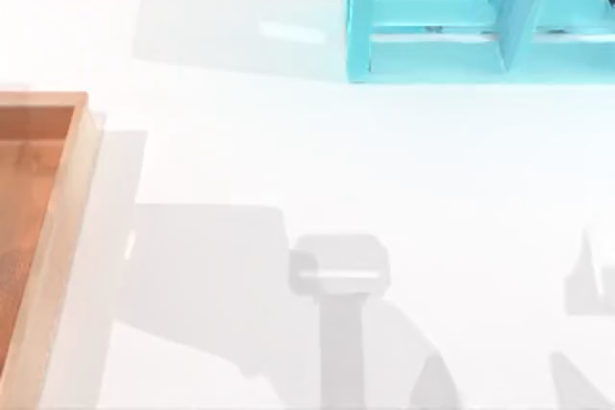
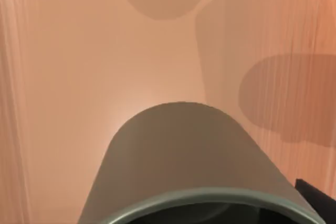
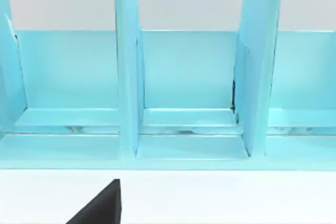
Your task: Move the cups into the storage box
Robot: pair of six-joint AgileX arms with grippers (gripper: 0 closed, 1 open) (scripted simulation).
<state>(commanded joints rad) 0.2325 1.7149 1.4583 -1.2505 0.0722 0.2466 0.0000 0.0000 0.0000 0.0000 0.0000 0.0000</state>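
Observation:
An olive green cup (image 2: 184,156) sits close under the left wrist camera, rim toward the lens, above the orange-brown floor (image 2: 79,77) of the storage box. Its round shadow falls apart from it on that floor, so it hangs off the floor. A black finger (image 2: 316,195) of my left gripper shows beside the cup's rim, and the gripper holds the cup. In the top view the storage box (image 1: 60,237), with light wooden walls, lies at the table's left edge. In the right wrist view a black fingertip (image 3: 100,207) of my right gripper points at the shelf unit.
A turquoise shelf unit (image 1: 432,26) with upright dividers (image 3: 127,66) stands at the back right of the white table (image 1: 288,141). Arm shadows lie across the table's front half.

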